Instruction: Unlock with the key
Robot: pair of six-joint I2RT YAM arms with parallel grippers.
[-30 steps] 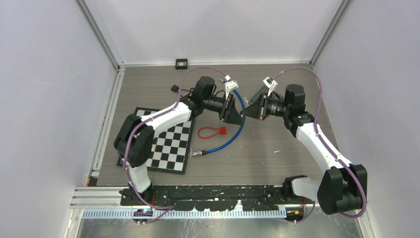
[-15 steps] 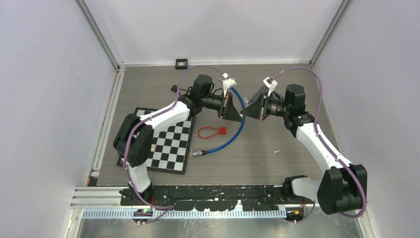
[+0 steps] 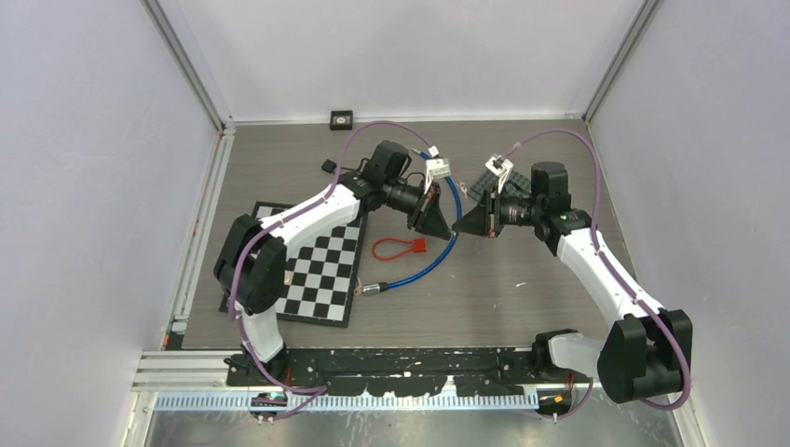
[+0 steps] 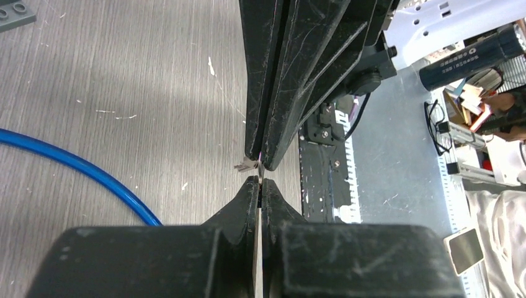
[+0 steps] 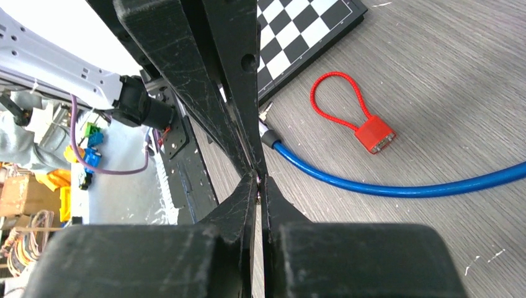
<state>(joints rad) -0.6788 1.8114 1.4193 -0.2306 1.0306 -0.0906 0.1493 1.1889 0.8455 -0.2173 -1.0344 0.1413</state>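
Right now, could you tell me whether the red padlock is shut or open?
Shut: the red padlock has both ends of its cable loop seated in its body.

We see a red padlock [image 5: 374,135] with a red cord loop, a bright blue cable [image 4: 62,158], and a board [image 3: 321,270] chequered in black and white with a black rim, all against the grey wood-grain of the desk [image 3: 522,289]. The left arm [image 3: 312,212] and right arm [image 3: 596,265] are white with black joints and carry purple leads [image 3: 359,135]. The left tool [image 4: 259,183] and right tool [image 5: 257,180] are scuffed matt black, the studded plate [image 4: 15,15] is dark grey, and the walls [image 3: 93,140] are pale lilac-white.
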